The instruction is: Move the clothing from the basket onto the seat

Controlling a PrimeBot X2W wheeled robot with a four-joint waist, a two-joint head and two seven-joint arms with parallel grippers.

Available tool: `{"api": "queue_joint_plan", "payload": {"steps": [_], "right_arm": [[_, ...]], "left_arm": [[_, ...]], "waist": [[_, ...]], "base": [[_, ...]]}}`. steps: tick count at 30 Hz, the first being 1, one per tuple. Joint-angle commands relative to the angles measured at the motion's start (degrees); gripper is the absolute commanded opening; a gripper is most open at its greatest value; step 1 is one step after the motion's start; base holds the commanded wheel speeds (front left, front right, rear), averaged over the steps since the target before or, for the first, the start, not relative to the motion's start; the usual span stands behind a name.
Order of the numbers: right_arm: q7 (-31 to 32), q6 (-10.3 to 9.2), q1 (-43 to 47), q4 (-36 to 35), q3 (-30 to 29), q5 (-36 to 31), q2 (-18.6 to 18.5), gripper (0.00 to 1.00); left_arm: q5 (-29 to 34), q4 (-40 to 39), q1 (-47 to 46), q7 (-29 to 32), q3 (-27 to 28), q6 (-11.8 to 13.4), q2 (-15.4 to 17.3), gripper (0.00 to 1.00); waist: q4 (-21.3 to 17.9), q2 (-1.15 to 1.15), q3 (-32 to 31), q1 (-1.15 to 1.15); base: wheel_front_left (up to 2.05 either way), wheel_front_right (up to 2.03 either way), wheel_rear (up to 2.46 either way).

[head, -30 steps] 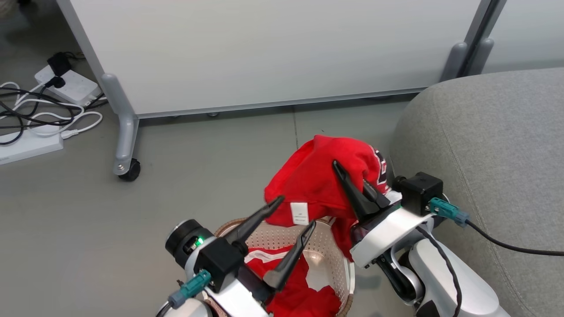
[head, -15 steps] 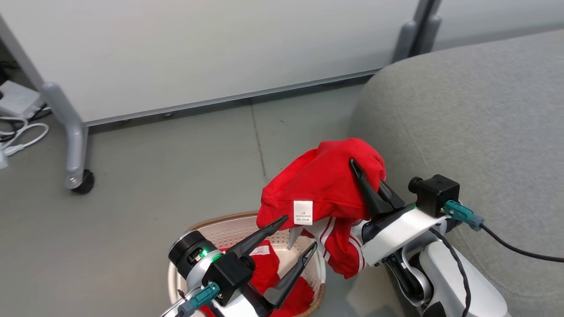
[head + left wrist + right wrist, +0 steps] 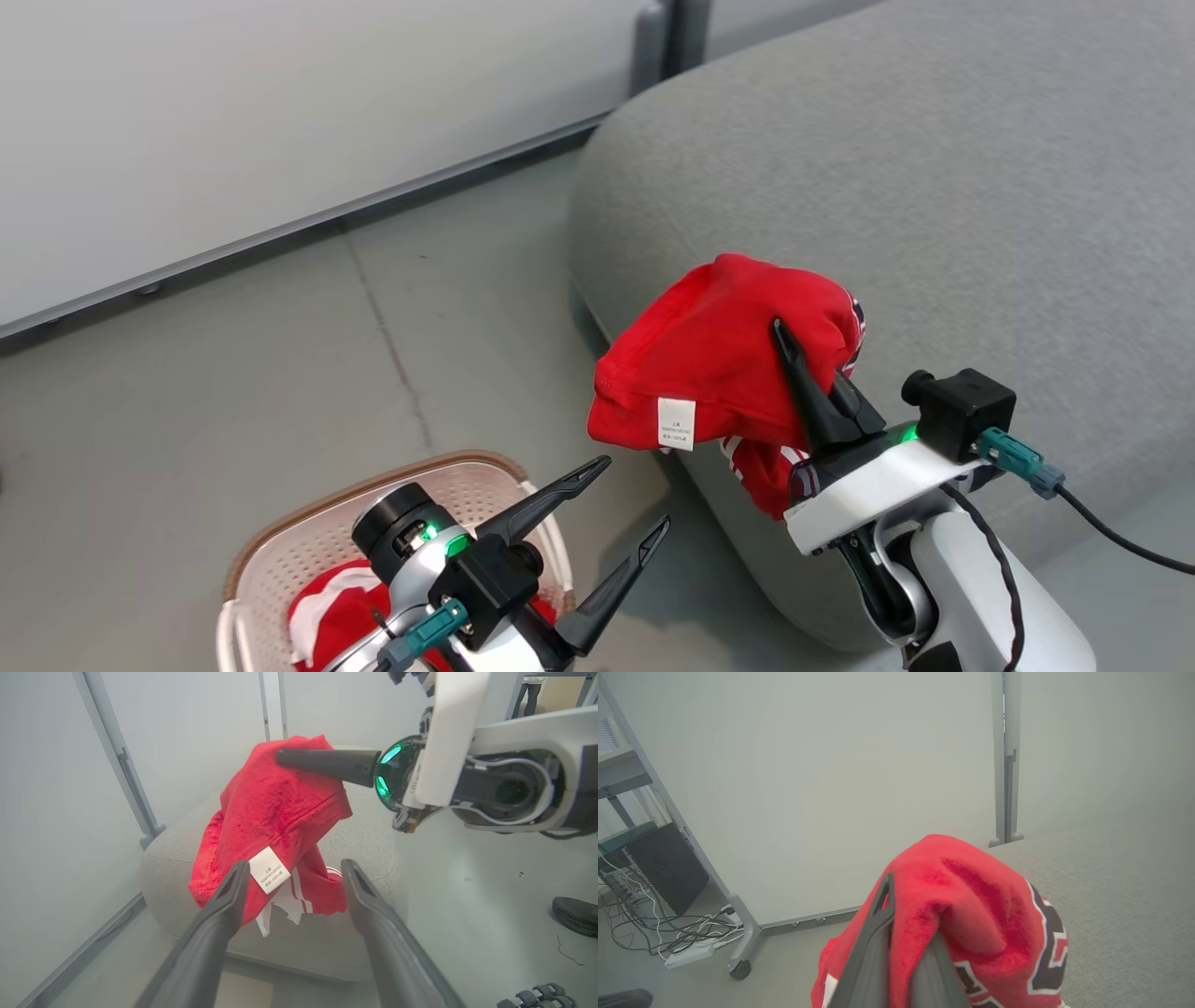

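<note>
Looking at the right claw (image 3: 795, 362) first: pinched fully shut on a bunched-up red garment (image 3: 709, 355), grabbed at the fold forming the top of the heap. Bunches up between the fingers, one of them bare on top, then sags below the tips. Runs longest on a slant, from the pinched peak at the fingertips down to a loose hem on the left claw's side. Points that hem end, with a small white care label (image 3: 676, 420) sewn on, toward the left claw (image 3: 636, 492). Shows black white-edged numerals (image 3: 1046, 956) on the opposite flank, on the far side of the right fingers. Dangles a red flap with white stripes underneath, near the base of the right fingers. Hangs over the rounded edge of the grey seat (image 3: 934, 187), spread out ahead of and beyond the right claw; can't tell whether touching the cushion or not.

As for the left claw: spread wide open, gripping nothing, tips aimed up at the label end and clear of it. Sits above the basket (image 3: 299, 551), rim just behind the fingers, with the rest of the clothing (image 3: 327, 607) lying inside.
</note>
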Motion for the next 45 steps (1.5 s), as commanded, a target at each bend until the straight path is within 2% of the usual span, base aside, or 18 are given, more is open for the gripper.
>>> {"api": "queue_joint_plan", "payload": {"steps": [1,9,17,20,25,29,33,44,45], "right_arm": [[-0.15,0.13,0.36,-0.62,-0.47,-0.15,-0.07,0.0],[-0.16,0.13,0.77,-3.38,-4.76,-0.62,0.2,0.0],[-0.16,0.13,-6.34,-4.55,-10.96,-0.13,0.18,0.0],[-0.16,0.13,-11.22,-3.74,-14.51,-0.62,0.09,0.0],[-0.16,0.13,-20.81,-1.26,-22.15,-1.56,-2.18,0.0],[-0.16,0.13,-24.47,-0.19,-25.52,-2.12,-3.64,0.0],[-0.16,0.13,-28.18,3.87,-29.75,-2.25,-6.02,0.0],[-0.16,0.12,-28.87,15.94,-33.12,-2.98,-6.02,0.0],[-0.16,0.12,-28.92,16.67,-33.46,-3.07,-5.84,0.47]], "left_arm": [[0.23,-0.39,-0.88,0.1,0.15,0.22,0.55,1.0],[0.56,-2.15,-1.72,1.92,-0.63,0.09,1.97,1.0],[0.64,-5.4,-3.45,4.01,-0.31,-0.12,3.72,1.0],[1.01,-6.7,-4.81,4.77,-0.22,-0.18,4.56,1.0],[2.03,-9.33,-8.43,5.83,0.4,-0.67,6.01,1.0],[2.44,-10.58,-10.42,6.32,0.63,-0.79,6.67,1.0],[3.39,-12.46,-13.94,6.97,0.52,-1.19,7.53,1.0],[4.1,-13.43,-17.83,7.13,0.13,-1.56,9.62,1.0],[4.06,-13.32,-17.93,7.04,0.12,-1.57,9.64,1.0]], "waist": [[-3.36,0.0,1.18,0.0],[-7.59,0.0,3.46,0.0],[-8.92,0.0,8.07,0.0],[-8.34,0.0,10.22,0.0],[-5.82,0.0,15.09,0.0],[-4.2,0.0,17.99,0.0],[-1.35,0.0,23.2,0.0],[1.38,0.0,30.64,0.0],[1.42,0.0,30.84,0.0]], "base": [[0.0,0.0,0.0],[0.0,0.0,0.0],[0.0,0.0,0.0],[0.0,0.0,0.0],[0.0,0.0,0.0],[0.0,0.0,0.0],[0.0,0.0,0.0],[0.0,0.0,0.0],[0.0,0.0,0.0]]}}
